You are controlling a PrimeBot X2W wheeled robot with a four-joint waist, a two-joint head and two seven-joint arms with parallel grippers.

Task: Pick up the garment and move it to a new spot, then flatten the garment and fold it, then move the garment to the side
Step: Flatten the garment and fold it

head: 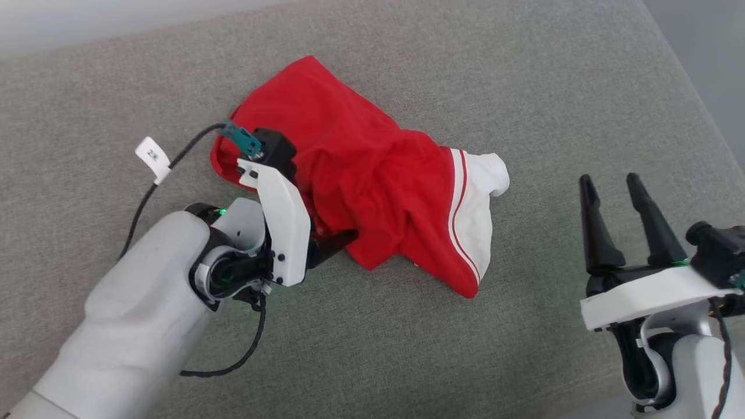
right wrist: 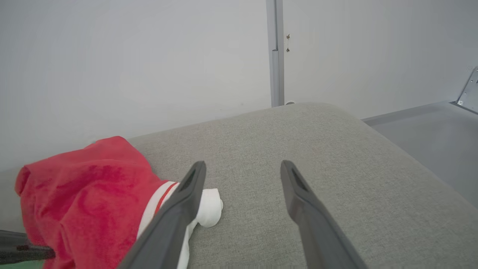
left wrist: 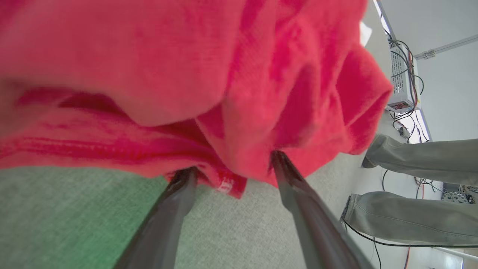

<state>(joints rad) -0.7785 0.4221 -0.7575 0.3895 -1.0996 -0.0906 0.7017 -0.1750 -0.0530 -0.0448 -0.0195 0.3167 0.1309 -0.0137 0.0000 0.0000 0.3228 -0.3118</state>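
Observation:
The garment is a red shirt with a white, red-striped sleeve panel, lying crumpled on the grey padded surface. My left gripper is pushed into its near left edge. In the left wrist view the fingers stand wide apart, open, and both tips of the left gripper reach the edge of the red garment. My right gripper is open with nothing in it, off to the garment's right. In the right wrist view the garment lies left of the right gripper.
The padded surface ends at a rounded edge on the right, with floor beyond. A person's legs in grey trousers stand by the surface, near cables and a white box. A black cable with a tag trails from my left wrist.

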